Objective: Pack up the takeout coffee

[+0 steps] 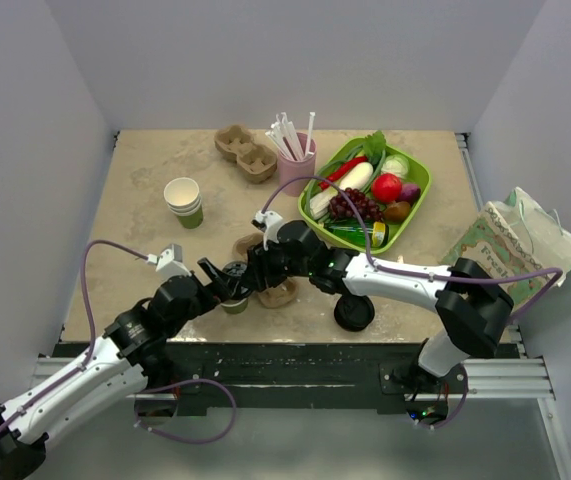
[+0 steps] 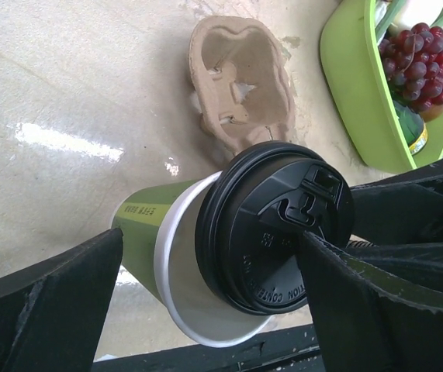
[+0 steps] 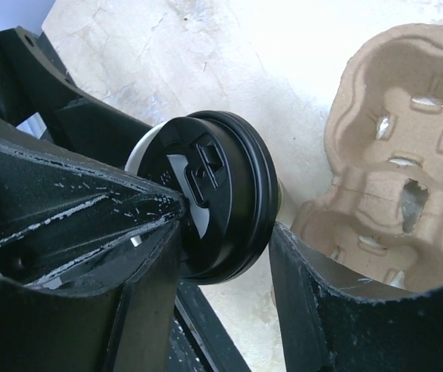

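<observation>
A beige tabletop [image 1: 145, 200] with a mottled, stone-like surface fills the middle of the scene. Plain pale walls close it in on three sides. A back wall [image 1: 285, 60] stands along the tabletop's far edge, with a left wall [image 1: 25, 150] and a right wall [image 1: 555, 90] at its sides. A thin metal strip [image 1: 467, 170] runs along the tabletop's right edge. A black band [image 1: 295, 358] lies along its near edge, with a silvery rail [image 1: 510, 378] just outside that. Nearer than the rail, a plain grey surface [image 1: 315, 445] shows. The light is soft and even. In the left wrist view a bright glare streak [image 2: 66, 141] lies across the tabletop.
</observation>
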Available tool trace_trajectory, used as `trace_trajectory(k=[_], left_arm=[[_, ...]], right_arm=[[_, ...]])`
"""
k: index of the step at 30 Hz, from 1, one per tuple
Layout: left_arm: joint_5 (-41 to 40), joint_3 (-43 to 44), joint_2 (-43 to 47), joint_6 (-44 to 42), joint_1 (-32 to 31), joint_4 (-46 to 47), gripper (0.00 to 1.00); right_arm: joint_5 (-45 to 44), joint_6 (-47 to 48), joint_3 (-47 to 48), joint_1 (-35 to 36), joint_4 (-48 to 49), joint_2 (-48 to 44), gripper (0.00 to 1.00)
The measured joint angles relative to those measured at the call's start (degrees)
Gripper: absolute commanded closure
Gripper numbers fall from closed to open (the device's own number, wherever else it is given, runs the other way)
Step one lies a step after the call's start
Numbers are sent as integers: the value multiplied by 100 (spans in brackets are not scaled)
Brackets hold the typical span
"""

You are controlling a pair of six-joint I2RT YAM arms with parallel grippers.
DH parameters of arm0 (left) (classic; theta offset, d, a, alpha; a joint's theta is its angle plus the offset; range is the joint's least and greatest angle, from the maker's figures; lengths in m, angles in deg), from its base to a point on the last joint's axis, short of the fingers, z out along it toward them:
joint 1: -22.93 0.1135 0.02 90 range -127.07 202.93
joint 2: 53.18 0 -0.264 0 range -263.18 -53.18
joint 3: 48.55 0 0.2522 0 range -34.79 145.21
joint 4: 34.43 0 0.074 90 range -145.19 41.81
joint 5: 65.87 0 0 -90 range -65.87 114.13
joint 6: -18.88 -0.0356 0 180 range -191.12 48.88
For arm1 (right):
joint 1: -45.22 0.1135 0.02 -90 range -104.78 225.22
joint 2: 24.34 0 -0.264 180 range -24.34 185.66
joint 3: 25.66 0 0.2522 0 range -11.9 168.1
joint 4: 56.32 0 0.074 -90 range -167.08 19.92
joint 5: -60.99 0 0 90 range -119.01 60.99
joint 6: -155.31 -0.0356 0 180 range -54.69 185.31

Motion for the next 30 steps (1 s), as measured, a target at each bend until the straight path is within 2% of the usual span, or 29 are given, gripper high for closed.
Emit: trace_trajectory(k=[9,17,23,28,30], left_arm=[[37,-9,72,4,0,4,4],[83,-13,118,59,0,2,9],[39,-15,245,144,4,-81,13],[-7,-15,247,219,4,-269,17],[-22,-15,243,260,4,-334,23]], right_arm=[[557,120,0,81,-20,13,42],[588,164,111,138,-101,136,42],[557,323,256,271,-289,216,39],[557,319,280,308,-415,216,39],[555,313,286,315,-437,214,39]])
